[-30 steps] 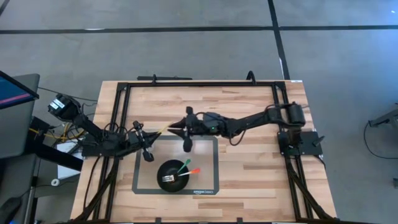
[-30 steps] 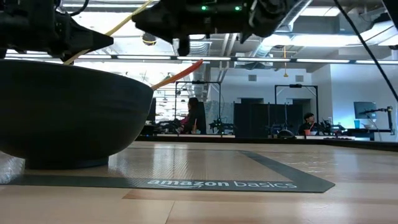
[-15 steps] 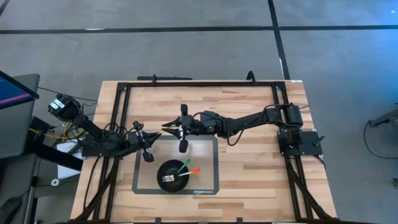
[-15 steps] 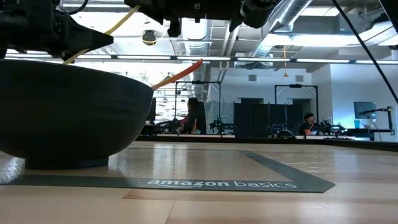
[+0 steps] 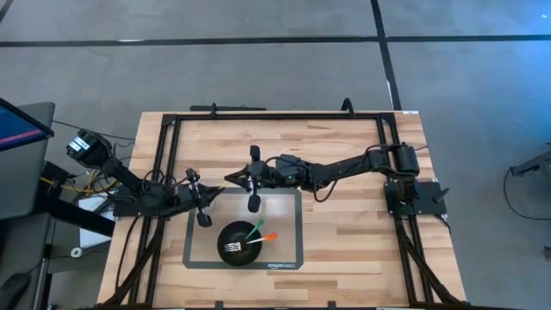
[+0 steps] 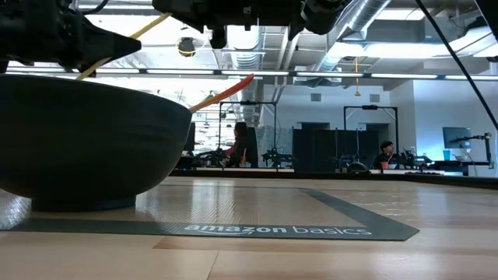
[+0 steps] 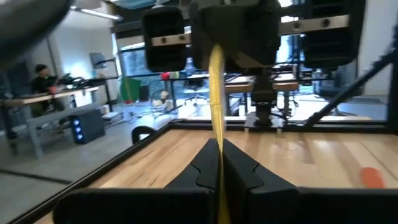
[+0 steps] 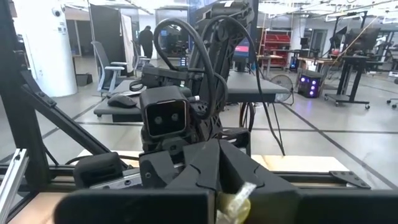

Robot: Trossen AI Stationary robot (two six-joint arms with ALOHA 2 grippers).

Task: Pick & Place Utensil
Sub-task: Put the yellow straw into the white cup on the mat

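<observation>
High view: left gripper [image 5: 209,191] sits left of frame centre, above the upper-left corner of the grey mat [image 5: 284,245], fingers pressed together on one end of a yellow utensil [image 5: 220,182]. The right gripper [image 5: 232,178] reaches in from the right and meets the utensil's other end just above the mat's top edge. The black bowl [image 5: 238,244], lower centre on the mat, contains a fork [image 5: 231,248], a green utensil [image 5: 256,228] and an orange utensil [image 5: 266,237]. Low view: bowl fills the left side; the yellow utensil's handle slants across the upper left, and the orange utensil pokes over the bowl rim at centre. Left wrist view: dark fingers [image 7: 202,167] at lower centre pinch the yellow utensil, which runs up the middle toward the right arm. Right wrist view: fingers [image 8: 202,165] at lower centre are clamped on the utensil's pale end, left arm facing behind.
</observation>
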